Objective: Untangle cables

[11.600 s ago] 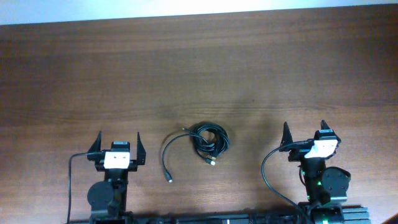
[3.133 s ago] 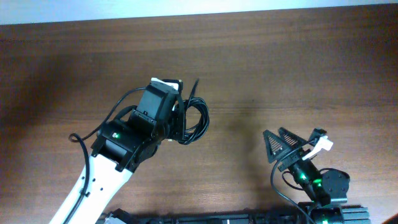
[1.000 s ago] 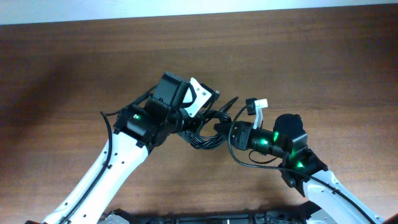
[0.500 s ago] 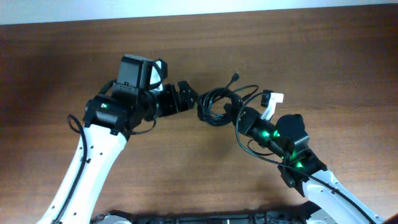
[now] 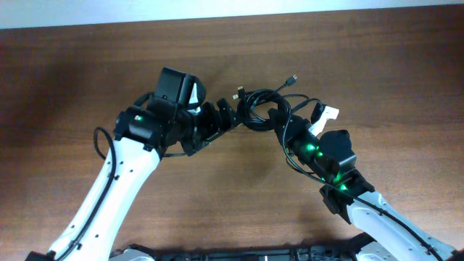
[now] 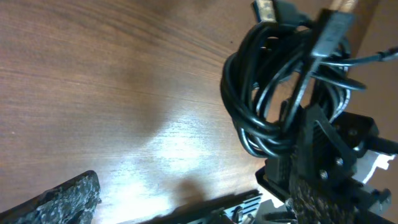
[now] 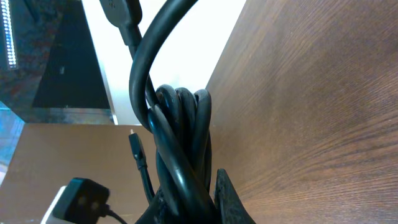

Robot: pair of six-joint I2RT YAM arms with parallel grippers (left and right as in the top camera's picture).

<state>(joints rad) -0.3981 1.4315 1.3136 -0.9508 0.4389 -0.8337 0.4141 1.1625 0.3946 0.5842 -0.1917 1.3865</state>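
The cables are a tangled black coil held up over the brown table, with silvery plug ends sticking out toward the far side. My right gripper is shut on the coil's near-right side. In the right wrist view the cables are pinched between its fingers, at the right gripper. My left gripper stands open just left of the coil. In the left wrist view the cables hang ahead of its right fingertip, and the left gripper has only table between its fingers.
The wooden table's far edge meets a pale wall. Both arms reach in from the near side, and the right arm's green-lit link lies to the near right of the coil.
My left gripper, shut on the coil a second ago, has opened and let it go. The right gripper has carried the coil toward the far right, and the left has followed up to it.
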